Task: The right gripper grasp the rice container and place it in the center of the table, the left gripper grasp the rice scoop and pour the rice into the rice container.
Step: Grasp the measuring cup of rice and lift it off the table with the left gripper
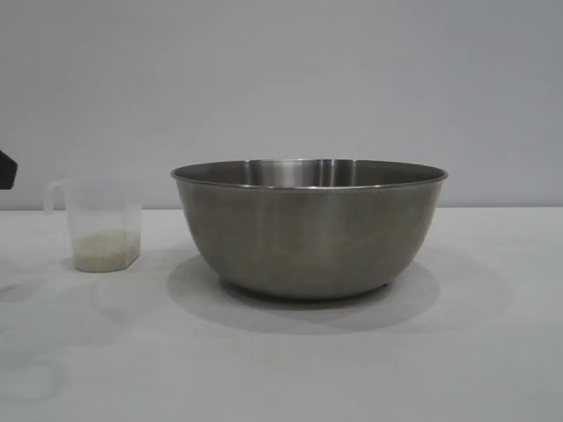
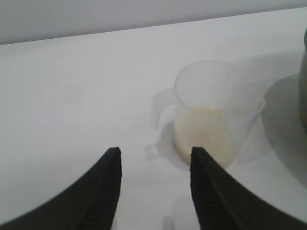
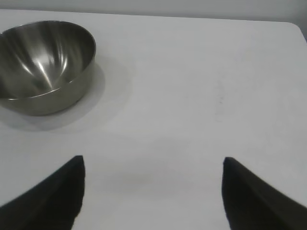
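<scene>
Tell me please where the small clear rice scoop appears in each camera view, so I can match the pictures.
Exterior view: the rice scoop stands upright at the left on the table, apart from the rice container.
Left wrist view: it stands just beyond the open left gripper, not held.
Right wrist view: not in it.
Shared landmark: the rice container, whole in the exterior view, cut off at the left in the right wrist view, only an edge in the left wrist view.

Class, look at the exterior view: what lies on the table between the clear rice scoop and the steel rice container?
Nothing: between the rice scoop and the rice container the table is bare, apart from the container's shadow, as the exterior view shows.
</scene>
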{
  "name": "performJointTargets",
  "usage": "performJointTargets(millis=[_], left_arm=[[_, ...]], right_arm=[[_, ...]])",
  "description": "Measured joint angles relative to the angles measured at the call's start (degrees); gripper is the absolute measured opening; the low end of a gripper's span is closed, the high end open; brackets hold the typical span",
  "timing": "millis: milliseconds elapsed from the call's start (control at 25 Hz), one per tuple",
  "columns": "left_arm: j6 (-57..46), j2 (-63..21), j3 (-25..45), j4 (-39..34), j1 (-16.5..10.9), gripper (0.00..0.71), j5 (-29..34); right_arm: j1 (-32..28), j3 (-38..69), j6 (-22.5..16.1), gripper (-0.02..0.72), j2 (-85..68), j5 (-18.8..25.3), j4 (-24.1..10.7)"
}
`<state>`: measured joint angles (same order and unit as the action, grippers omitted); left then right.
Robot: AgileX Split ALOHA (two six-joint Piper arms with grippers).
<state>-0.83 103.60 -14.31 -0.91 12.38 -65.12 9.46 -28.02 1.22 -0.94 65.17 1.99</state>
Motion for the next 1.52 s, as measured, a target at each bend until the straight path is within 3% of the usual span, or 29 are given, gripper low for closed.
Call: performJointTargets(millis=[880,1520], left_arm=[[0.1,9.5,-8.5,-0.2,0.0,0.282,0.0],[1.5,11.3,-12.2,1.3,0.0,0.282,0.0]], right_arm=[[0.0,0.0,0.0,0.505,0.0,0.0,0.0],[0.0,0.0,0.0,0.505,0.0,0.0,0.0]])
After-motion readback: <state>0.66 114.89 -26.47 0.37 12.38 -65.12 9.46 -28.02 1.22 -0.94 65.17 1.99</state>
